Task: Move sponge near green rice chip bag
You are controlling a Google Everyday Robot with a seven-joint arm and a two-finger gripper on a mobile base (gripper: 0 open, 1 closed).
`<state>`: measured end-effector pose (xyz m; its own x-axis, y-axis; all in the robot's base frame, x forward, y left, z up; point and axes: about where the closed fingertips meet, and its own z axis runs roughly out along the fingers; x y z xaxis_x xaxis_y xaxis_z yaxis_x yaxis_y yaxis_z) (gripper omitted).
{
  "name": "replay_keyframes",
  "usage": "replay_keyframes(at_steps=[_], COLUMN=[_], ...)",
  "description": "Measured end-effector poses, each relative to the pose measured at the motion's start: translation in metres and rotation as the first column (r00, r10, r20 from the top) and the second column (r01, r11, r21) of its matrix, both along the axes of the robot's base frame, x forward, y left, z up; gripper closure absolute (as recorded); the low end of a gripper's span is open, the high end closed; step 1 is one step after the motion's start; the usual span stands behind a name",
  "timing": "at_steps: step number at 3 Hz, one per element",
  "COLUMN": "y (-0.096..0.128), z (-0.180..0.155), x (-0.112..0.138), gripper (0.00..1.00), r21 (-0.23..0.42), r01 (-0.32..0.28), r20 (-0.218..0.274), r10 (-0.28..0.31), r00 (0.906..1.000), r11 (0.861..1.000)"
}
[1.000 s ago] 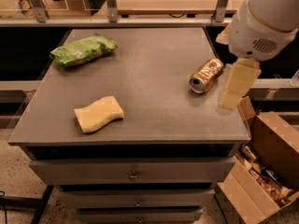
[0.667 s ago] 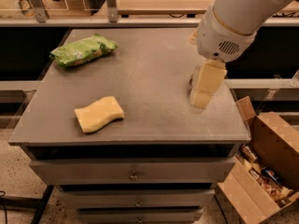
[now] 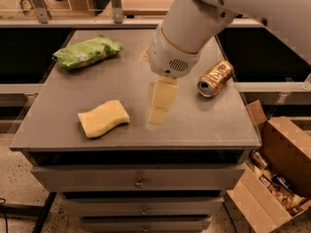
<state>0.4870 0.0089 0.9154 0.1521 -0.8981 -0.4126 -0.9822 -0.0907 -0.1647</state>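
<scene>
A gold can (image 3: 215, 78) lies on its side on the grey cabinet top (image 3: 209, 125), right of the gripper (image 3: 156, 116) hanging mid-top. An open cardboard box (image 3: 284, 152) stands on the floor alongside.

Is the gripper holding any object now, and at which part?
Nothing. The gripper hangs over the table, apart from the sponge, which lies flat beside it.

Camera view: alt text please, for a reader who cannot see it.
The robot's gripper hangs low over the front middle of a grey table, just right of the sponge and apart from it. The green rice chip bag lies at the back left, and a gold can lies on its side at the right.
</scene>
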Motion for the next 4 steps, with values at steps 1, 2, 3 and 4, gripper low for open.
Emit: replay_keyframes(at_steps=[1, 2, 3, 4], y=[0.039, 0.065, 0.065, 0.074], z=[-0.025, -0.05, -0.05, -0.054], x=[-0.004, -0.003, -0.003, 0.006], gripper=[0.0, 0.0, 0.0, 0.0], r21=[-0.007, -0.009, -0.009, 0.003], r01=[-0.064, -0.101, -0.101, -0.12], r20=[-0.023, -0.063, -0.063, -0.047], r10=[0.064, 0.1, 0.101, 0.12], r00=[0.9977, 0.993, 0.9929, 0.9916], r11=[0.998, 0.995, 0.995, 0.993])
